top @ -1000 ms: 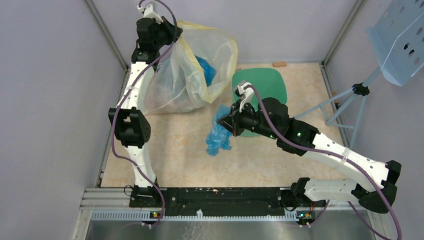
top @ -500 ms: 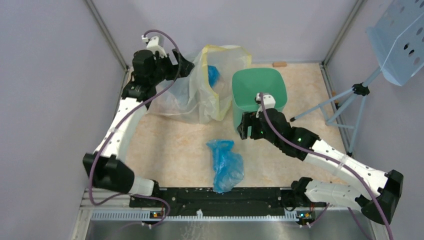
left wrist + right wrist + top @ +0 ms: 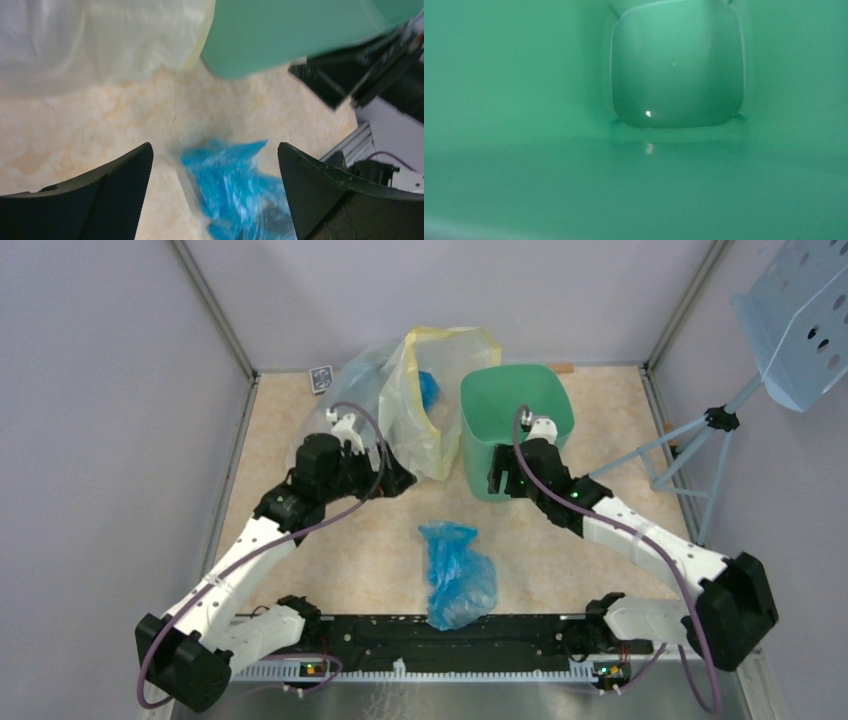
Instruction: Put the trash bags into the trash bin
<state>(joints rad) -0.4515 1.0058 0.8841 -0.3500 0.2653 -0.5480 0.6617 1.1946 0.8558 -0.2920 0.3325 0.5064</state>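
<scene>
Left pincer (image 3: 392,478) hangs well above the table (image 3: 330,550), its two fingers (image 3: 115,195) spread wide with nothing between them, so it is released and carrying nothing. Straight ahead of it, framed in that gap in its own camera, lies the blue bag (image 3: 230,195), crumpled flat on the boards and not touching either finger as far as I can see. From overhead the blue bag (image 3: 455,575) is a little way off from the pincer, toward the near edge and between the two arms, so it is plainly not in the bin yet. The wide spread looks meant to take in a good bunch of that loose, crinkly plastic in one bite. Close behind the pincer slumps the clear sack (image 3: 440,410), and off to its right side stands the green bin (image 3: 480,445), the sack leaning against it. Farther out again, the right pincer (image 3: 500,480) is pressed up at the bin's near wall, its camera filled with nothing but green inside and the bin's floor (image 3: 676,65). Its fingers are wide apart, not clenched on the rim. My guess is that it sits there to steady the bin, since a light, lidless tub would skid when a bag is stuffed in.
</scene>
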